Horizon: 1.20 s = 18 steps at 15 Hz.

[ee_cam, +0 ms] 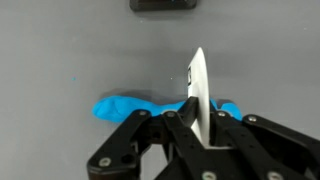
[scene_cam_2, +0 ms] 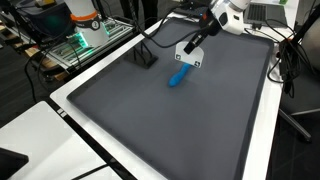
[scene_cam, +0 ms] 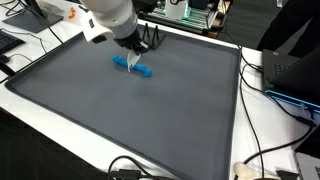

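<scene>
Just under the gripper (scene_cam: pixel 130 57) in an exterior view, a blue strip (scene_cam: pixel 134 68) lies on the gray mat (scene_cam: pixel 150 120). In the wrist view, the closed fingers pinch a thin white blade (ee_cam: pixel 198 85), with the blue strip just beyond them.

Gray mat (scene_cam: pixel 180 120) on white table (scene_cam: pixel 270 130), black cables (scene_cam: pixel 130 168) at its edge, green-lit electronics (scene_cam_2: pixel 80 42) beyond.

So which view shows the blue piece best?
An exterior view: the blue piece shows full length. In an exterior view it looks foreshortened; the wrist view is close, but tool and white blade hide its middle.
</scene>
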{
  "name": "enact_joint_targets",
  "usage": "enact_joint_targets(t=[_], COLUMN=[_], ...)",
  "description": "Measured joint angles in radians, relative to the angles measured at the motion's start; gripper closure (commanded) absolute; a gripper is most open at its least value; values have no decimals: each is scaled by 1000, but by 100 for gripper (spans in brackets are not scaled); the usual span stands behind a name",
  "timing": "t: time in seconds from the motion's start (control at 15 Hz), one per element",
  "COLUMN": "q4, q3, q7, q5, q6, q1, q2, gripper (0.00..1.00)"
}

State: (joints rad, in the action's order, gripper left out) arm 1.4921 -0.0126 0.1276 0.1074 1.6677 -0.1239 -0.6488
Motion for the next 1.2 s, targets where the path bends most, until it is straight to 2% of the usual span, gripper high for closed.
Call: enact_joint_targets(t=[1.2], q4=[0], q3=[1], q7=[2], q5=[1], q6=[55], q1=[-1], q2=[-40], gripper=[98])
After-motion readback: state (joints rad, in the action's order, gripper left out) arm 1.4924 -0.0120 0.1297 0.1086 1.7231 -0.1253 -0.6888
